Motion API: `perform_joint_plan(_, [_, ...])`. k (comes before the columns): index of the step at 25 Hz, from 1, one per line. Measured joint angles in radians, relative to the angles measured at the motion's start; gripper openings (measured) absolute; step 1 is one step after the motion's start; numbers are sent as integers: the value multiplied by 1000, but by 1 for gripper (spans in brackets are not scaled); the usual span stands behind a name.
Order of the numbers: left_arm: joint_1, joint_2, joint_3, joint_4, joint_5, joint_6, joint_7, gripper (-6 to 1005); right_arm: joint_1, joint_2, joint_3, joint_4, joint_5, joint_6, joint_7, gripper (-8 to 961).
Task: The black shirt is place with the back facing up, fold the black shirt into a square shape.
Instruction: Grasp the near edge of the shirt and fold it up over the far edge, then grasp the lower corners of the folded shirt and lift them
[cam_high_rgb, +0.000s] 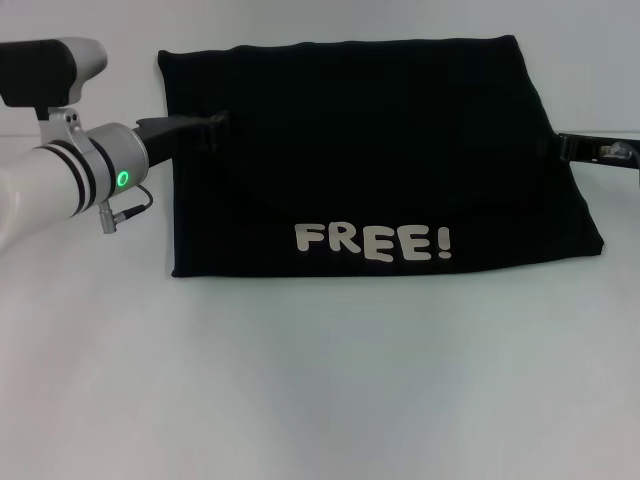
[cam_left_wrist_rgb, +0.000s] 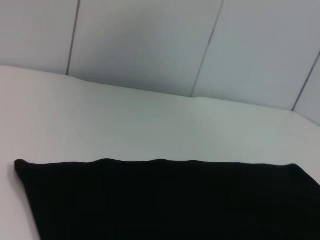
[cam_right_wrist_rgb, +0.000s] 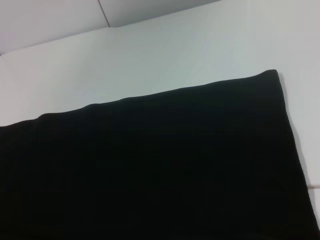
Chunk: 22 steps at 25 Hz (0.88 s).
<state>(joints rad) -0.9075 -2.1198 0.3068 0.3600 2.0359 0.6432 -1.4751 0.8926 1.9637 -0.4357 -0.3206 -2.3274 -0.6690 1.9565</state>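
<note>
The black shirt (cam_high_rgb: 370, 150) lies on the white table as a wide folded rectangle, with pale "FREE!" lettering (cam_high_rgb: 372, 242) near its front edge. My left gripper (cam_high_rgb: 218, 124) reaches in from the left and sits over the shirt's left edge, dark against the dark cloth. At the shirt's right edge is my right gripper (cam_high_rgb: 568, 146), partly out of the picture. The left wrist view shows the black shirt (cam_left_wrist_rgb: 165, 200) and its far edge from close by. The black shirt (cam_right_wrist_rgb: 150, 170) fills most of the right wrist view, one corner showing.
The white table (cam_high_rgb: 320, 380) spreads in front of the shirt and to both sides. In the left wrist view a grey panelled wall (cam_left_wrist_rgb: 150, 45) rises behind the table. My left arm's white forearm (cam_high_rgb: 60, 180) crosses the table's left side.
</note>
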Motion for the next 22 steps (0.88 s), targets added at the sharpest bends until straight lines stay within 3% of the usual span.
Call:
perform_joint_plan(3, [0,-1,18,7,0,0,0,144,-2,0,-12,-9,-3,-2,3,206])
perform_joint_plan(5, [0,1,23,14,0,0,-3,359,-6,0,-22,-23,-3,-10,10,294])
perform_joint_plan(11, [25,6,24,84,0,81,-33,601,-26,1,-32,-93,-4,-82,26,522])
perform_joint_plan(15, [59,2,24,136,-1,147,-58,622,-43,2,-32,-148,-4,-118,53,592])
perform_joint_plan(22, [173,8,24,243,-51,445,-95,625,-104,-2,-23,-296,24,-343,94,610])
